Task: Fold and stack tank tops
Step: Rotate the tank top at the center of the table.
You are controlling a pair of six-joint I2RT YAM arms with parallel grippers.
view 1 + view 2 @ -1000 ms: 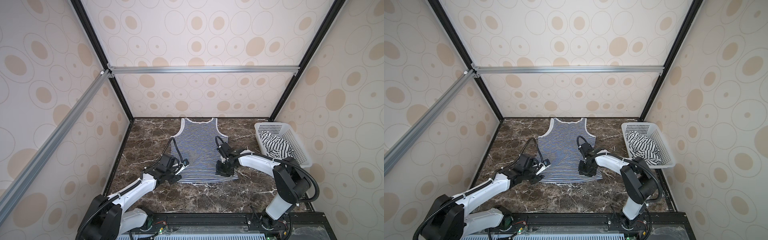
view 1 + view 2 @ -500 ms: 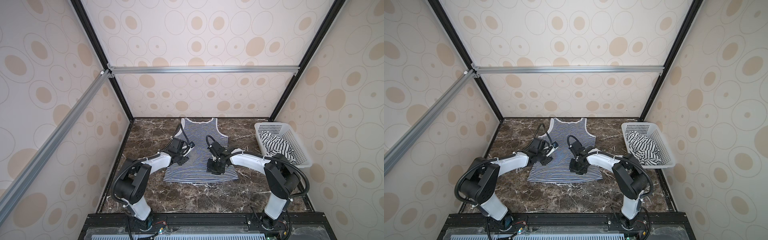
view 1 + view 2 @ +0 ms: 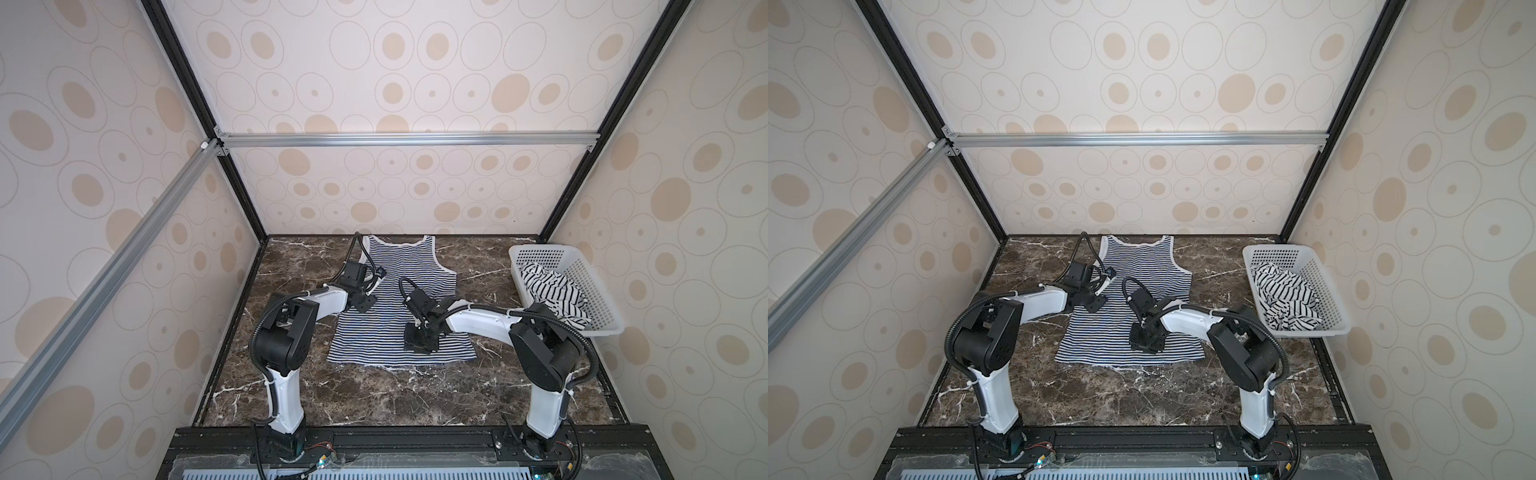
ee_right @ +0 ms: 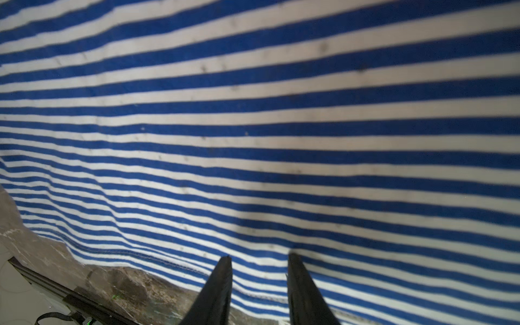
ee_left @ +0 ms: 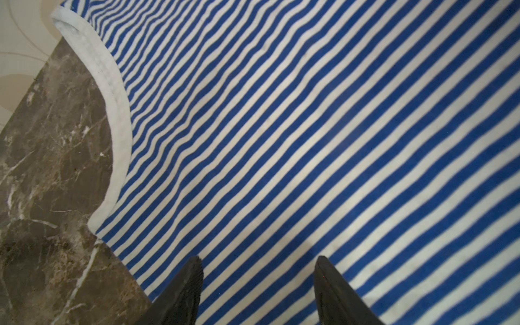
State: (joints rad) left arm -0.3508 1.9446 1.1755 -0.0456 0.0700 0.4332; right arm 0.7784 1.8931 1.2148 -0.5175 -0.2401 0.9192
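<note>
The marble tabletop (image 3: 374,399) lies bare along its front edge and down its left edge. A narrower bare strip runs toward the right. The fine-striped tank top (image 3: 386,328) is spread flat from the back edge to mid-table. A white basket (image 3: 598,299) at the right edge holds the crumpled wide-striped tank top (image 3: 552,291). The left gripper (image 5: 257,261) stands wide apart over cloth beside the armhole trim (image 5: 118,126), empty. The right gripper (image 4: 259,257) is narrower but parted, with its tips at the cloth near the hem (image 4: 140,253), pinching nothing.

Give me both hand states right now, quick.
Left hand: open, empty, over the navy-striped tank top.
Right hand: open, tips on that top, nothing pinched.
</note>
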